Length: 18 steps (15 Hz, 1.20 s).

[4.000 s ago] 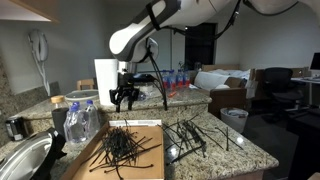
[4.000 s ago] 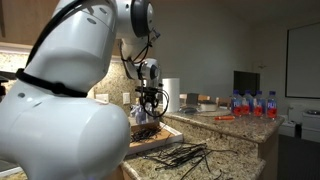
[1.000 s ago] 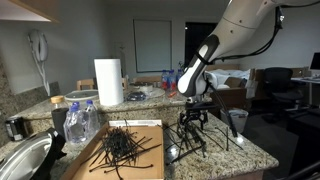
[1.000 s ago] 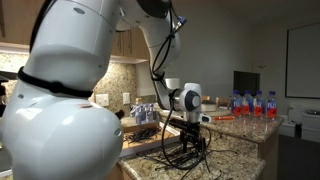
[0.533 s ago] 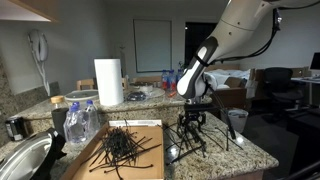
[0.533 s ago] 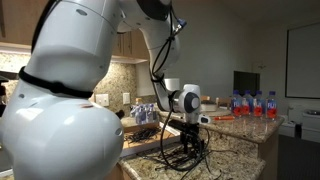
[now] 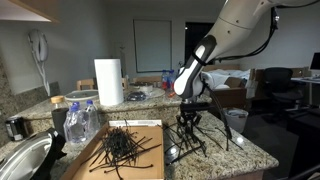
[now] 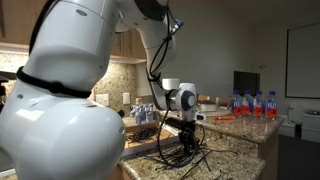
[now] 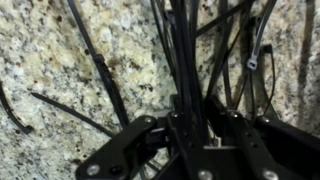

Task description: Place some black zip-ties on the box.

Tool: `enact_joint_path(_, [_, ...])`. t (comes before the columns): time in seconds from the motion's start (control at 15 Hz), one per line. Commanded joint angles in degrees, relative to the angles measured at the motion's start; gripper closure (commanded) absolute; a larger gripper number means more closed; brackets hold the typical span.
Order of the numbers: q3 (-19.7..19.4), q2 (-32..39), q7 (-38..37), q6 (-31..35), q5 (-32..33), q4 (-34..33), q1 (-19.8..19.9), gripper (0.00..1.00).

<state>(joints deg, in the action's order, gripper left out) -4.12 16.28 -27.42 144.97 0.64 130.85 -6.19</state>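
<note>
My gripper (image 7: 189, 120) hangs over the right part of the granite counter. It is closing on a bunch of black zip-ties (image 7: 192, 135) that trail down to the loose pile (image 7: 208, 138) on the stone. In the wrist view the fingers (image 9: 160, 135) stand close together with several zip-ties (image 9: 178, 50) running between them. The flat cardboard box (image 7: 150, 165) lies to the left of the gripper with a heap of zip-ties (image 7: 122, 147) on it. In an exterior view the gripper (image 8: 187, 132) stands above the counter pile (image 8: 185, 155).
A paper towel roll (image 7: 108, 82) stands behind the box. A bag of plastic bottles (image 7: 80, 122) and a metal bowl (image 7: 20, 160) lie left of the box. A black cup (image 7: 235, 120) sits at the counter's left end. Water bottles (image 8: 250, 103) stand on the far counter.
Four seconds ago the gripper hung over the box; it is now over the counter pile. In the last second it has shifted slightly towards the box with zip-ties between its fingers.
</note>
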Motion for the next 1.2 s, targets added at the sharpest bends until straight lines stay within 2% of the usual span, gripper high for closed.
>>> enact_joint_path(0.0, [-0.5, -0.3, -2.1, 0.5, 1.2, 1.5, -0.5, 0.91])
enact_joint_path(0.2, [-0.2, -0.3, -1.8, 0.6, 0.8, 1.6, -0.5, 0.96])
enact_joint_path(0.27, [-0.3, -0.3, -1.8, 0.6, 0.8, 1.6, -0.5, 0.93])
enact_joint_path(0.53, [-0.8, -1.4, -2.3, -0.4, 1.5, 1.7, -0.6, 0.92])
enact_joint_path(1.13, [-0.8, -11.5, 0.2, -6.6, -0.2, 2.3, 2.2, 0.91])
